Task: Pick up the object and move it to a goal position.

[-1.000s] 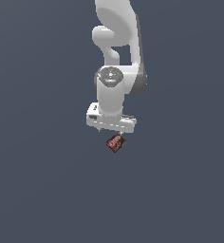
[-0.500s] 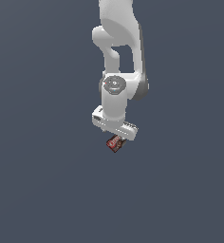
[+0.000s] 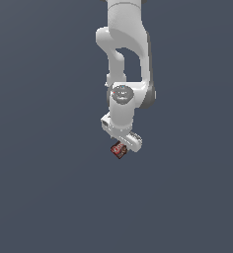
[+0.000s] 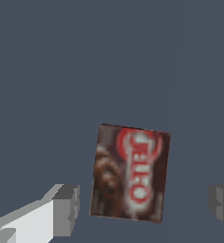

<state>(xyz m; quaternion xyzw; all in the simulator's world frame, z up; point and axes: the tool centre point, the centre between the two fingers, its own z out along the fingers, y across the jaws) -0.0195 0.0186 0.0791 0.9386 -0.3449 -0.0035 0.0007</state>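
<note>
The object (image 3: pixel 119 149) is a small dark red-brown flat box with a red-and-white label. It lies flat on the grey surface, directly under the white hand. In the wrist view the box (image 4: pixel 130 173) sits between my two fingers, with a gap on each side. It is closer to one grey fingertip (image 4: pixel 69 209) than to the other (image 4: pixel 221 206). My gripper (image 3: pixel 122 146) is open around the box and does not touch it. In the exterior view the hand hides most of the fingers.
The white arm (image 3: pixel 124 54) comes down from the top of the exterior view. A plain grey-blue surface (image 3: pixel 49 188) surrounds the box on all sides. No other objects show.
The hand has come down toward the box and turned at the wrist. The box has stayed where it was.
</note>
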